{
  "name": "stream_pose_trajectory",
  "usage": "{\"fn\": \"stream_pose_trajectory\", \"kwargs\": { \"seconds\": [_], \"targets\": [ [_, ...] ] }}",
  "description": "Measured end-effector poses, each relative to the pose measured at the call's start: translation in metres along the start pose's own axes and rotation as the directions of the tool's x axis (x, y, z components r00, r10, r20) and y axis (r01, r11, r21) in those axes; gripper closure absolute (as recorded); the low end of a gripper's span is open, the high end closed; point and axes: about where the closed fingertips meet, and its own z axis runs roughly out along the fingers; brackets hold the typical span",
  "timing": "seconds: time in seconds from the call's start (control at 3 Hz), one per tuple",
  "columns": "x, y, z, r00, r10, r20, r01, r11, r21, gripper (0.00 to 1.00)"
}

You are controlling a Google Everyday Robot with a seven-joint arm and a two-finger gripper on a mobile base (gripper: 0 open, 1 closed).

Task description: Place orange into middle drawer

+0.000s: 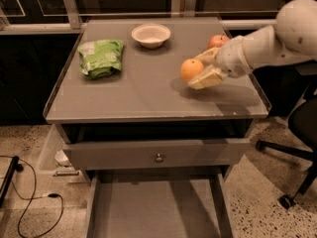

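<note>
The gripper (pixel 196 72) is clasping the orange (pixel 190 68) between its two fingers (pixel 210 77) just above the cabinet top (pixel 143 95), near the apple (pixel 218 39); the middle drawer (pixel 148 207) is standing open below.

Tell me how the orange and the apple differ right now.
Colour: the orange is bright orange, the apple reddish. State: the orange is clamped in the pincer, at the right of the table top; the apple lies free behind it. View: the orange shows nearly whole, while the apple is partly hidden by the pincer. Both are round fruits on the table's right side.
</note>
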Motion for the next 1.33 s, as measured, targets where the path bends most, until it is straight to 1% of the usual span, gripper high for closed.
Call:
{"fn": "stream_pose_trajectory", "kwargs": {
  "seconds": [0.33,0.67,1.0,1.33],
  "targets": [
    [0.007,0.041,-0.041,0.999,-0.033,-0.004,0.033,0.9988,0.037,1.00],
    [0.023,0.080,-0.076,0.999,-0.037,-0.026,0.039,0.9966,0.072,1.00],
    [0.039,0.120,-0.104,0.998,-0.035,-0.044,0.039,0.9948,0.094,1.00],
    [0.057,0.161,-0.109,0.998,-0.020,-0.062,0.026,0.9962,0.083,1.00]
  ]
}}
